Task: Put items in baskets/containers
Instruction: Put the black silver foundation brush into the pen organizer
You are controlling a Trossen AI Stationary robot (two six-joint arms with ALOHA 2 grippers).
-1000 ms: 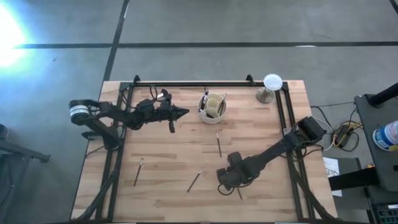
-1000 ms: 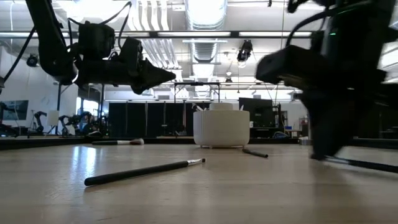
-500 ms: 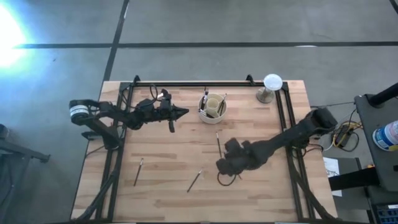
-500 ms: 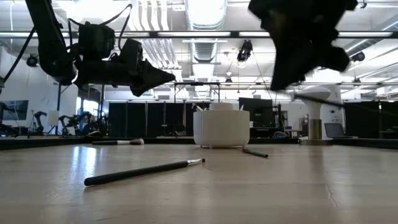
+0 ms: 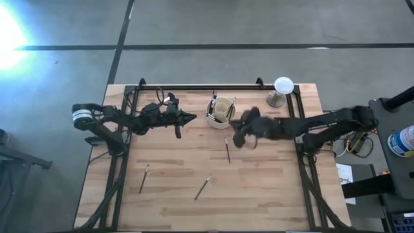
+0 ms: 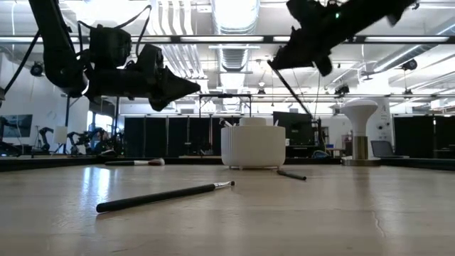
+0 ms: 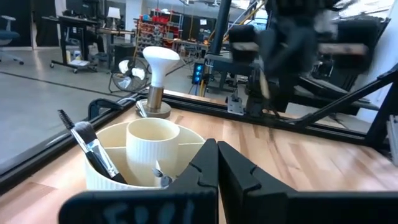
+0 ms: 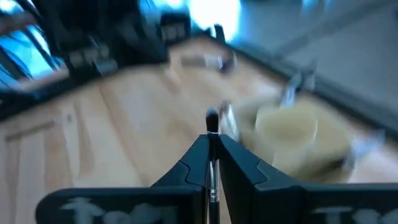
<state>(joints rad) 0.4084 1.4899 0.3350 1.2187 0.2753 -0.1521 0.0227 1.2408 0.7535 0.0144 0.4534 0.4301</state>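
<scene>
The cream cup holder with inner dividers stands near the table's far edge and has a few brushes in it. My right gripper hovers just right of the cup, above the table, shut on a thin brush. My left gripper is shut on nothing and hangs level just left of the cup. Three loose brushes lie flat on the wood. One of them lies below the left arm. My right gripper pinches the brush's thin handle between its two fingers, with the handle lying along them and one end sticking out past the fingertips. The brush is lifted clear of the table and slants down below the gripper. Blur hides the finer detail.
A white globe on a grey stand sits at the far right corner, right of the cup. Black frame rails run along the table's far edge and down both sides. Open wood lies in the middle and toward the near edge.
My right gripper has risen from the table near its near edge and swung fast toward the far edge, ending just right of the cup. The brush it holds has been lifted clear of the wood and carried along. The left arm has kept still.
</scene>
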